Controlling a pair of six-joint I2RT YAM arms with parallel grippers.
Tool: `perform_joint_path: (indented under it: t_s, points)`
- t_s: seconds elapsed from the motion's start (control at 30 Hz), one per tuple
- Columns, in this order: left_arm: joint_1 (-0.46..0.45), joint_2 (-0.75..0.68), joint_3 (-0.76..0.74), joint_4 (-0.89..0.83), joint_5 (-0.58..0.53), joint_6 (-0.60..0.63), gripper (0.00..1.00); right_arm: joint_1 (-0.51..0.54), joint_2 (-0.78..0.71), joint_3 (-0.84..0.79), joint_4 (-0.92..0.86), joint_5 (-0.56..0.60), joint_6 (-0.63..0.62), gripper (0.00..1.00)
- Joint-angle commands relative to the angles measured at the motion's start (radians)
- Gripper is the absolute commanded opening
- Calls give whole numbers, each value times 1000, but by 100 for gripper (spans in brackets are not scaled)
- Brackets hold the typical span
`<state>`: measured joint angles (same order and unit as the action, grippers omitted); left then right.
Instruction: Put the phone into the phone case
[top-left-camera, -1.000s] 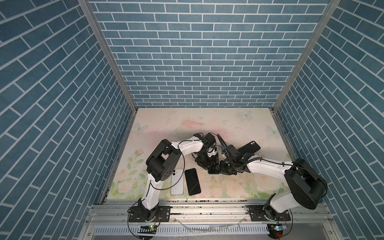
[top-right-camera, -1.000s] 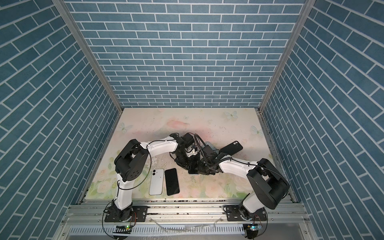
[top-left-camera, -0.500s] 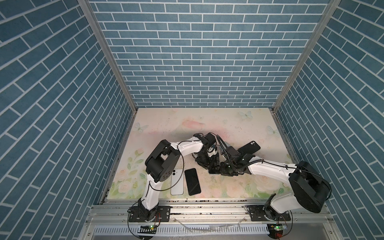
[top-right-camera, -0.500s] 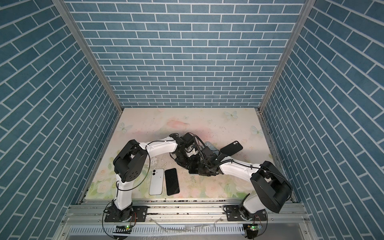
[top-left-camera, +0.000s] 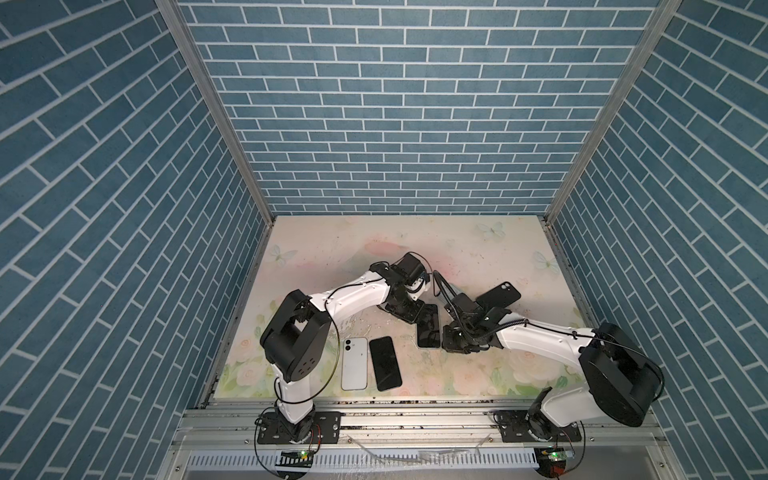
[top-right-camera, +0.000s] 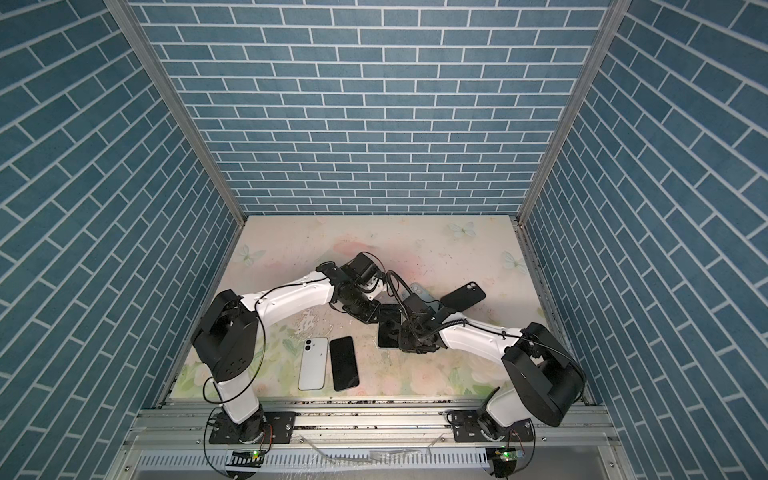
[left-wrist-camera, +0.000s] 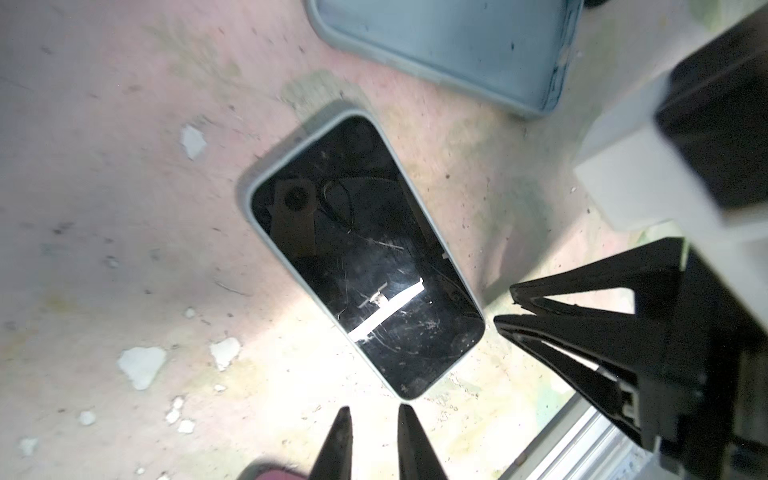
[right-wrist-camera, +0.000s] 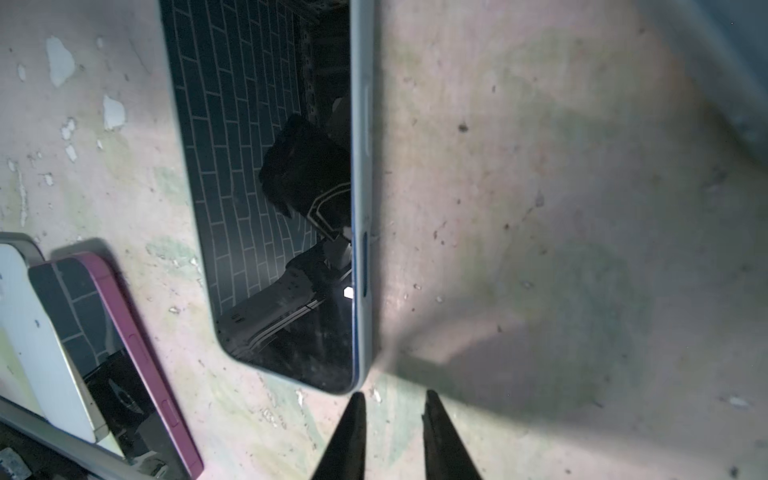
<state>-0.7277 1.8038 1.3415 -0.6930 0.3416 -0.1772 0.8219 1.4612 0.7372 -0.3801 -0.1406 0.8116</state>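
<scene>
your right claw (right-wrist-camera: 394, 395) just cracked open, empty | left claw (left-wrist-camera: 374, 409) ajar, empty | phone (left-wrist-camera: 365, 257) lying flat, free: you've let go, I'd guess

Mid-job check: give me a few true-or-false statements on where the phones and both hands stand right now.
1. The light-rimmed phone lies screen up on the table. True.
2. The right hand grips that phone. False: its fingers are apart and empty, beside the phone's corner.
3. The left hand holds nothing. True.
4. The white phone is stacked on the black-screened phone. False: they lie side by side.
</scene>
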Motion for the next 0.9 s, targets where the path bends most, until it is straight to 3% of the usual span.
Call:
perform_joint_path:
  t_s: [0.0, 0.3, 0.87]
  points:
    - [28, -24, -21, 30, -27, -14, 23, 4, 31, 42, 13, -17, 7, 28]
    - [34, -13, -13, 20, -16, -16, 23, 3, 113, 87, -38, -8, -4, 18]
    - [36, -1, -9, 16, -14, -16, 23, 79, 270, 214, -323, 156, -101, 16]
